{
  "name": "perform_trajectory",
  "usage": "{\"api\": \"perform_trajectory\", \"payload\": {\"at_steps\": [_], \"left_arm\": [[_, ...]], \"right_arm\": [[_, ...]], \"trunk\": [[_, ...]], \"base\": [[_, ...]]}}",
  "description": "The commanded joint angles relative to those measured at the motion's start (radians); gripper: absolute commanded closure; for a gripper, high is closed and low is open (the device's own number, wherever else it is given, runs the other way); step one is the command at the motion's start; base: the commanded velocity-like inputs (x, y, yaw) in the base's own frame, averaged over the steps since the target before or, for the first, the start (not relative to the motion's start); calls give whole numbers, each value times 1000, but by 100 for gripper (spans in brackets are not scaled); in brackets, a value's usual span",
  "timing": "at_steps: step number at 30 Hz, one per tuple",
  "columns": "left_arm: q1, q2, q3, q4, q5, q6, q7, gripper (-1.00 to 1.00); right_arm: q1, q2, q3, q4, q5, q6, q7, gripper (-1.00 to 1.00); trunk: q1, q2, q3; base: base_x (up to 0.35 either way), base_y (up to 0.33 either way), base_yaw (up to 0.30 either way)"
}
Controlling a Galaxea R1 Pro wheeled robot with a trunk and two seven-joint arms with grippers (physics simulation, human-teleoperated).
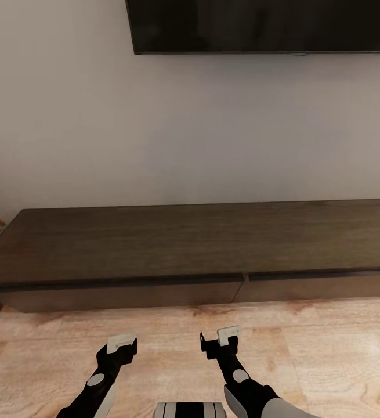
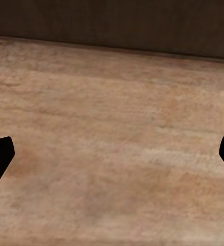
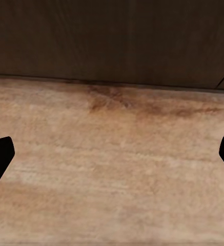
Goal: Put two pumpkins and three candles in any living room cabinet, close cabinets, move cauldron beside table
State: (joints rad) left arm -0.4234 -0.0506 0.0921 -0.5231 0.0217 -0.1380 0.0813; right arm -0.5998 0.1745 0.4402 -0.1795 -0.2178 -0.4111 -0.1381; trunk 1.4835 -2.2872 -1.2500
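The long, low dark-brown wooden cabinet point(image 1: 155, 244) sits against the pale wall, under the big black screen point(image 1: 259, 26). Its drawers are shut. Just in front of it, over the light wooden floor point(image 1: 329, 342), both pincers hang spread wide and hold nothing: left pincer point(image 1: 122, 343), right pincer point(image 1: 219, 338).

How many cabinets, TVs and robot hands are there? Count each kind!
Cabinet: 1
TV: 1
End effectors: 2, left and right
Total: 4
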Motion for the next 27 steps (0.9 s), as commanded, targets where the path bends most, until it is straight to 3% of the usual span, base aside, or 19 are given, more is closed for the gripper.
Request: {"api": "perform_trajectory", "payload": {"at_steps": [1, 12, 27], "left_arm": [[0, 0, 0, 0, 0, 0, 0, -100], [0, -1, 0, 10, 1, 0, 0, -100], [0, 0, -4, 203, -3, -48, 0, -100]], "right_arm": [[0, 0, 0, 1, 0, 0, 0, -100], [0, -1, 0, 2, 0, 0, 0, -100], [4, -9, -3, 66, -8, 0, 0, -100]], "trunk": [[0, 0, 0], [0, 0, 0], [0, 0, 0]], "base": [[0, 0, 0], [0, 0, 0], [0, 0, 0]]}}
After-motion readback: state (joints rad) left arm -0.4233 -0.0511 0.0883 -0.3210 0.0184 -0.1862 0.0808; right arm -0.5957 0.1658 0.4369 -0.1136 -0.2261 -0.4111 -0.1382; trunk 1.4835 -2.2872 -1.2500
